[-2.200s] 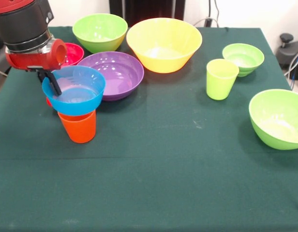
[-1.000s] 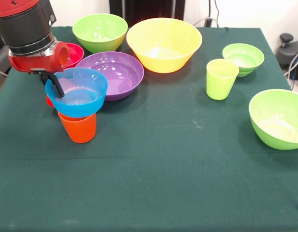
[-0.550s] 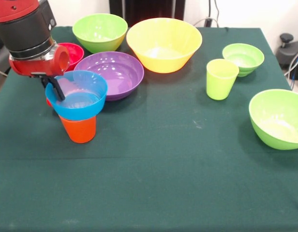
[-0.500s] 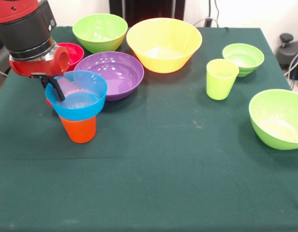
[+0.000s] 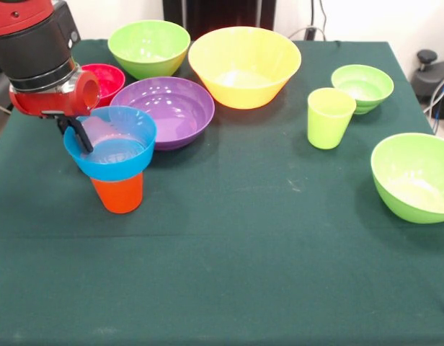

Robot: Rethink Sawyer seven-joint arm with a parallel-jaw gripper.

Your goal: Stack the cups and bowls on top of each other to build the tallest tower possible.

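Tower barely begun: blue bowl sits in mouth of orange cup at counter's left side, two pieces high.

Hand closed on blue bowl's left rim, one dark finger inside, not let go.

Left to stack:
- yellow bowl
- purple bowl
- three green bowls
- red bowl behind hand
- green cup

All apart on counter. Most of task undone.
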